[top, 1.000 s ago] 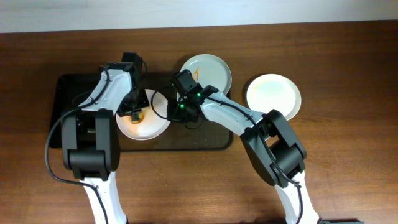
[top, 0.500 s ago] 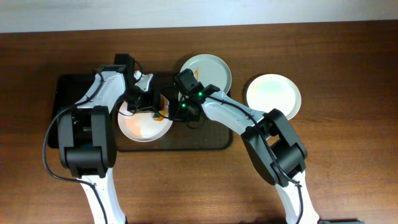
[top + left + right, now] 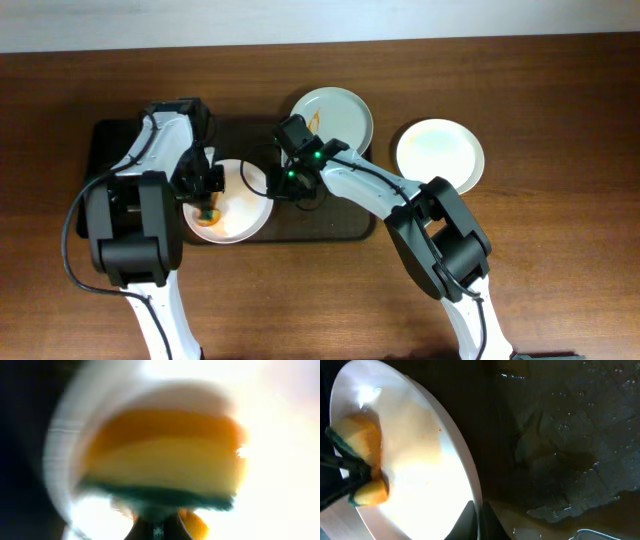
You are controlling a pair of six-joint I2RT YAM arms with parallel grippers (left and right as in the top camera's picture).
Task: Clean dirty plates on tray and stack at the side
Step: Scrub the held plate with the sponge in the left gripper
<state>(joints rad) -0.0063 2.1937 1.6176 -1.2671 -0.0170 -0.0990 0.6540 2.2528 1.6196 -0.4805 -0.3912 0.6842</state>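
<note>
Overhead, the dirty plate (image 3: 236,200) lies at the near edge of the black tray (image 3: 330,222), with both arms meeting over it. The right gripper (image 3: 272,182) is pinched on the plate's right rim. This looks meant to pin the plate so that it cannot slide or spin under the scrubbing. The right wrist view shows the two fingers closed over that white edge, with the wet tray floor dark beyond it.

The left gripper (image 3: 205,200) clamps a yellow sponge (image 3: 208,214) with a green scouring face and presses it onto the plate's left part, near the rim. The left wrist view is badly blurred, which suggests a fast wiping stroke. A faint orange film shows on the plate's surface, so the cleaning seems unfinished.

The left arm reaches from the tray's left side and bends back inward, wrist pointing down. The right arm stretches long and low across the tray from the right.

A second plate (image 3: 331,115) with an orange smear waits at the tray's far edge. A clean plate (image 3: 440,153) sits on the table, off to the right.
</note>
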